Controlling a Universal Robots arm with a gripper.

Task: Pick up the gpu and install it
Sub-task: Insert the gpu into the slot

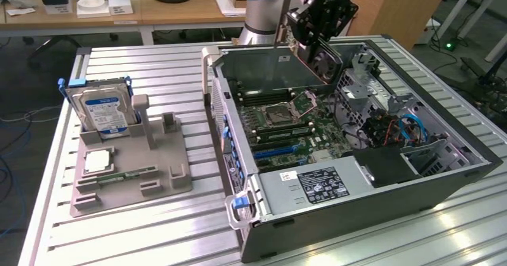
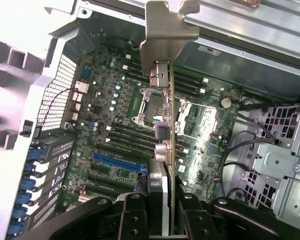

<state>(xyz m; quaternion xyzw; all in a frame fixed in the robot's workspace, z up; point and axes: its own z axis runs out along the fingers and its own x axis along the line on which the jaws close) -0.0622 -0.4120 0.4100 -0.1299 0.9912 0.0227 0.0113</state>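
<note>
The gpu (image 1: 326, 61), a thin dark card, hangs on edge over the far part of the open computer case (image 1: 237, 159), above the motherboard (image 1: 289, 123). My gripper (image 1: 317, 34) is shut on its upper part. In the wrist view the gpu (image 2: 165, 100) runs edge-on away from my gripper (image 2: 162, 220), its silvery bracket (image 2: 165, 35) at the far end. The dark fingers (image 2: 130, 215) clamp it from both sides. Below it lie the motherboard (image 2: 110, 110) with its processor socket and a blue slot (image 2: 117, 162). The card is clear of the board.
At the exterior view's left a grey holder (image 1: 130, 159) carries a silver hard drive (image 1: 103, 108), a processor (image 1: 97, 161) and a memory stick (image 1: 123, 175). Inside the case sit a power supply (image 1: 317, 186), drive cage (image 1: 431, 159) and cables (image 1: 396, 126). Desks stand behind.
</note>
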